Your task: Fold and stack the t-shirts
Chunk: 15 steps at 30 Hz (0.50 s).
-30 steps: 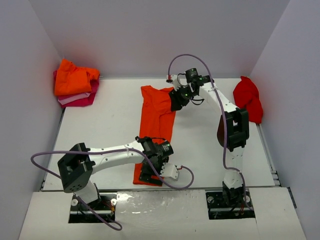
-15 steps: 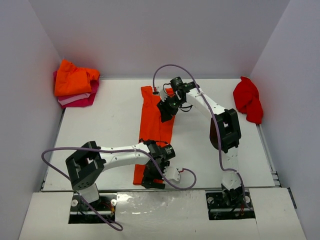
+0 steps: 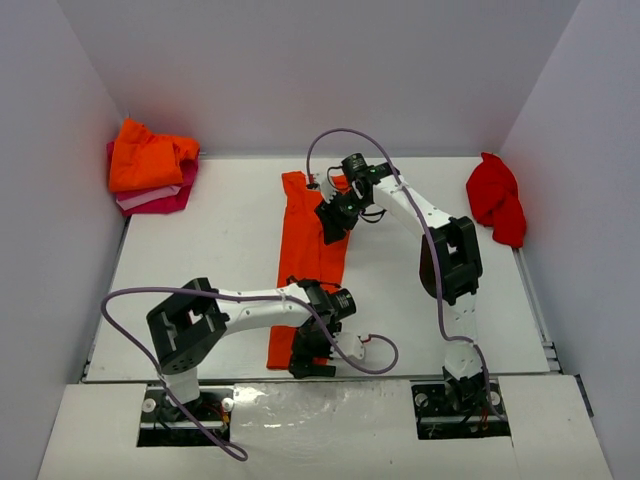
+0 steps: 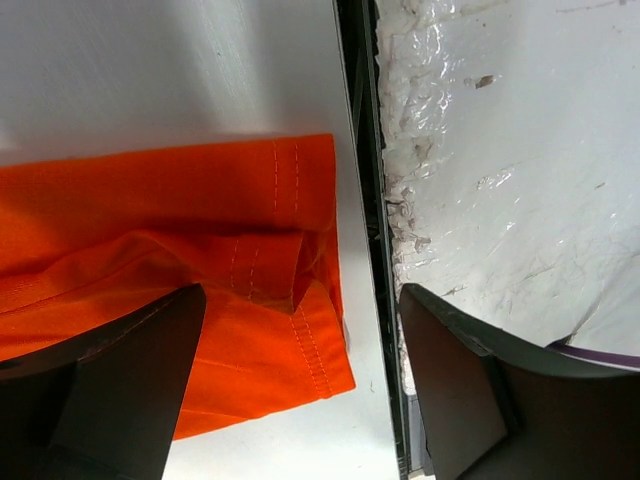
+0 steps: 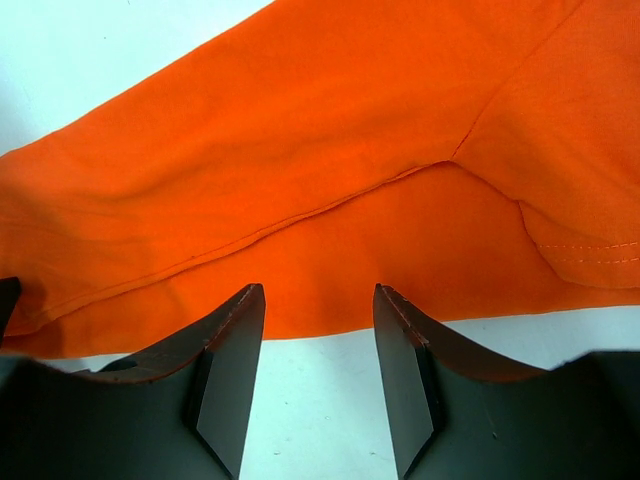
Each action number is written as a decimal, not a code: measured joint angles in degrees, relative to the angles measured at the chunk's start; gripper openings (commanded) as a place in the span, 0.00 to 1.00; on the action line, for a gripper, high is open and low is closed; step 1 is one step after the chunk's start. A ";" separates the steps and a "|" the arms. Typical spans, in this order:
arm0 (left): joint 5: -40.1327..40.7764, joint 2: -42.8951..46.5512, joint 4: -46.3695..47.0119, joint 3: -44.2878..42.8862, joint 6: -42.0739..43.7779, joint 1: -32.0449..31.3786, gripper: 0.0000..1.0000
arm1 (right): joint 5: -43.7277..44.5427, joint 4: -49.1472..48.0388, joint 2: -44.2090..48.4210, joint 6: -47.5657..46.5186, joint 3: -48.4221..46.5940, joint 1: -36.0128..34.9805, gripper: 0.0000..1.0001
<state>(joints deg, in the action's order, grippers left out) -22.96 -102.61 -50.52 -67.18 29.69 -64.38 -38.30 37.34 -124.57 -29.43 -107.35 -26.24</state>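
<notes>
Moved: right fingers shifted left over the orange shirt; left fingers neared its hem.
Left fingers: wide apart, empty.
Right fingers: partly open, empty.

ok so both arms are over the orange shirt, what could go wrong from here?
Left gripper hangs open over the orange t-shirt's near hem, one finger seemingly past the table's black edge strip; coming down it could snag there.
That hem corner is doubled over, so a pinch may catch only some layers.
Right gripper is open at the shirt's long edge; a shallow bite could let the fold slip.
</notes>
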 measured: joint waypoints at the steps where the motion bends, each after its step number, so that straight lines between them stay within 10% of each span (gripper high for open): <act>1: 0.04 -0.45 -0.26 -0.44 -0.44 -0.03 0.70 | 0.01 0.01 0.00 -0.02 0.00 0.00 0.46; 15: 8.45 -13.86 -10.58 -12.72 -8.67 -5.66 0.65 | 1.69 0.22 0.02 -0.35 0.00 0.00 0.50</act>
<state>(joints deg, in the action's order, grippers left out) -14.50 -116.46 -61.09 -79.90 21.02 -70.04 -36.61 37.56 -124.55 -29.78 -107.35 -26.24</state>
